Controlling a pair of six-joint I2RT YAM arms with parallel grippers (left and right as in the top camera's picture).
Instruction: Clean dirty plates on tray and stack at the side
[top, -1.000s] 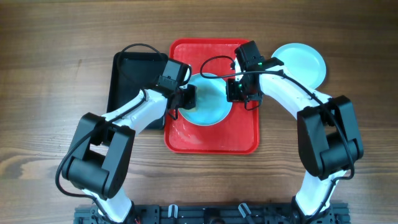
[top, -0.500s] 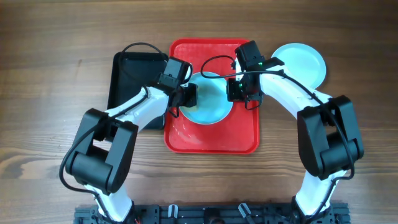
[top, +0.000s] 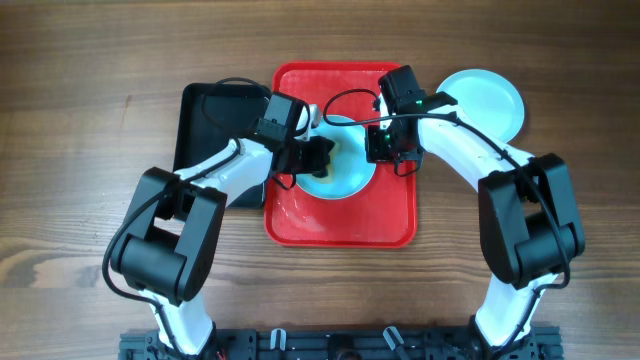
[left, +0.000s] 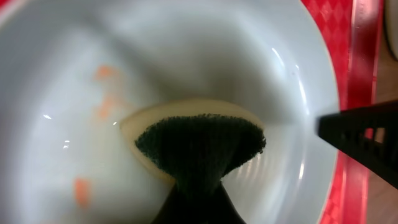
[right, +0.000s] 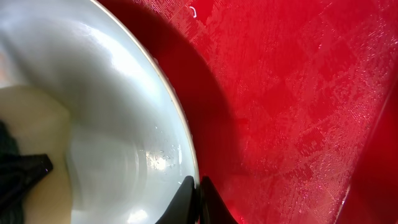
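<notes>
A white plate (top: 350, 172) sits in the middle of the red tray (top: 375, 220) at mid-table (top: 80, 100), and both arms hide much of it from overhead. The right jaws are clenched on its right rim, and the wrist view shows the edge pinched between the fingertips (right: 180, 202). The left jaws grasp a sponge (left: 199, 140) pressed on the plate's floor, its dark scouring face toward the camera with pale foam beneath. The jaws themselves are cut off at the bottom of the left wrist view. Faint orange smears (left: 102, 106) mark the plate left of the sponge. A pale patch on the tray below the plate is too vague to identify. A light aqua plate (top: 490, 100) lies on the table just right of the tray's upper corner, partly covered by the right arm. A black tray (top: 205, 120) lies just left of the red one, with the left arm across it.
</notes>
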